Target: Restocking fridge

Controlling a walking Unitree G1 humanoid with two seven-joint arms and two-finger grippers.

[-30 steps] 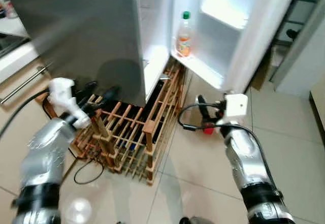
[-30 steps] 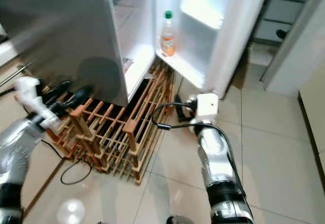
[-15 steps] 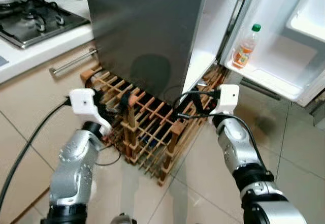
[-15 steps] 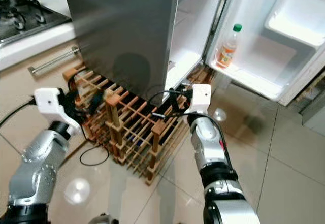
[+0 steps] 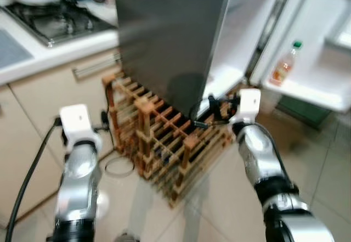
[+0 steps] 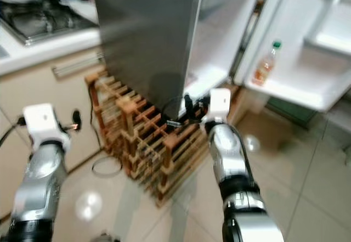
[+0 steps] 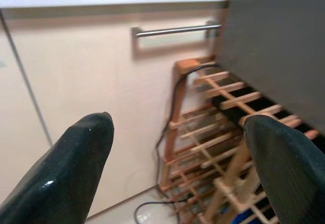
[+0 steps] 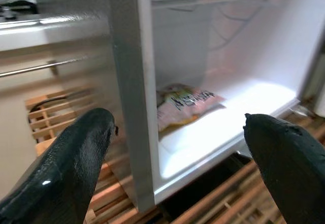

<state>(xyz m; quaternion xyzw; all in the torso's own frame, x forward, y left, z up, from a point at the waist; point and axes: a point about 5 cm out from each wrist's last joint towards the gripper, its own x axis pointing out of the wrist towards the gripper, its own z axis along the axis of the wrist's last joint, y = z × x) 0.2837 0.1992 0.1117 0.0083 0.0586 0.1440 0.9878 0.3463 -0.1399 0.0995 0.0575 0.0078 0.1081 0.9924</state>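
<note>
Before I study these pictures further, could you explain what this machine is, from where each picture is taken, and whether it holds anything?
This is a walking robot with two silver arms. The two wide pictures come from cameras on its head, looking down. They show the left gripper before a kitchen cabinet and the right gripper near the open fridge. A wooden rack stands on the floor under the fridge, and a bottle sits in the fridge door shelf. The two close pictures come from cameras on the wrists, looking along the black fingers. The right wrist picture shows a packet lying inside the fridge. Both grippers are open and hold nothing.
</note>
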